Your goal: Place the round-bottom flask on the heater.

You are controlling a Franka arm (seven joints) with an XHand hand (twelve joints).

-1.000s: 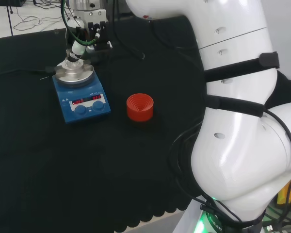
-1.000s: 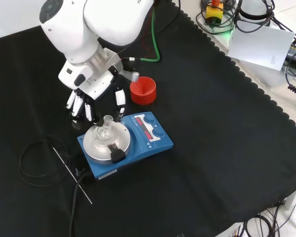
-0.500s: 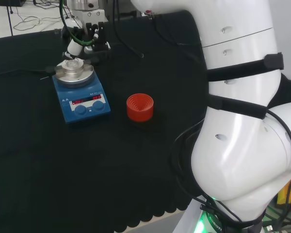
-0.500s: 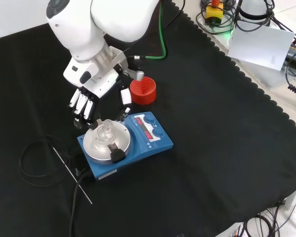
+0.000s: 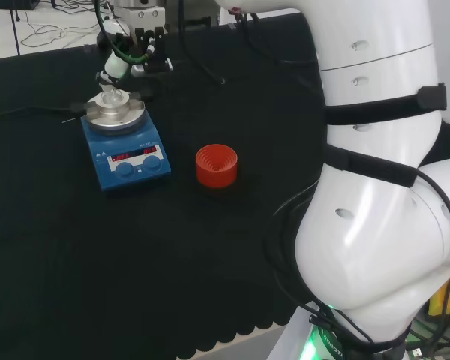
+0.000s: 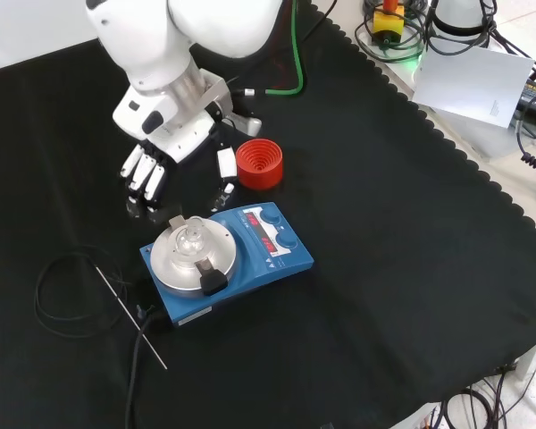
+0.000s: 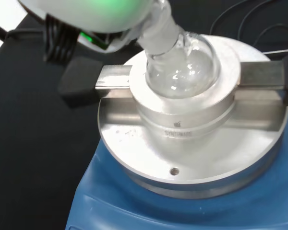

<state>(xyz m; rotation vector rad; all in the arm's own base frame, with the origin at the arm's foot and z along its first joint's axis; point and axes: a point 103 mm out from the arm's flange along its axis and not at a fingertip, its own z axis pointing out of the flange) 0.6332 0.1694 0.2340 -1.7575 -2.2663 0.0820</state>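
Since a second ago the hand [image 6: 165,143] has lifted away from the flask [image 6: 192,240], and its fingers [image 6: 143,174] hang fairly straight, holding nothing. The flask sits in the metal cup on the blue heater [image 6: 268,259], its neck leaning to one side. A red ring [image 6: 258,164] stands nearby on the desk [image 6: 411,268].

Head view looks over the arm, front view faces down opposite, wrist view close; all share the heater [image 5: 124,142].
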